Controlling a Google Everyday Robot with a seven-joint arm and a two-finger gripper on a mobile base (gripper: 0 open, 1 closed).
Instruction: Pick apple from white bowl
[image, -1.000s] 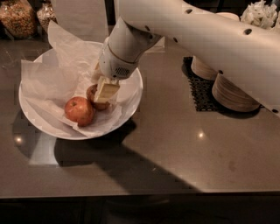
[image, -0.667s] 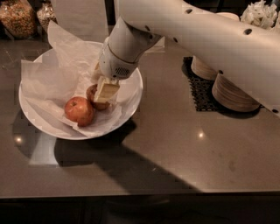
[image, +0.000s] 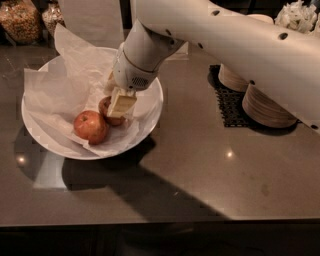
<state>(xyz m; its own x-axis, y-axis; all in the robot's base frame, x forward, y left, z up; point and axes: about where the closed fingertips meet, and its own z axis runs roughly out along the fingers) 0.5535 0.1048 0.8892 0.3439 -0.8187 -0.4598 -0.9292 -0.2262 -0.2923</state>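
Observation:
The wide white bowl (image: 150, 117) with crumpled white paper lining stands on the dark table at the left. Two apples lie in it. The deeper red apple (image: 105, 108) lies near the bowl's middle, partly covered by my gripper (image: 119, 106), which reaches down from the white arm and sits right on that apple's right side. The bigger, paler orange-red apple (image: 90, 126) lies just left of it, touching or nearly touching it, and is free of the gripper.
Stacks of beige paper bowls (image: 267, 106) stand at the right on a black mat (image: 229, 106). Jars of snacks (image: 20, 20) stand at the back left. The table's front edge runs along the bottom.

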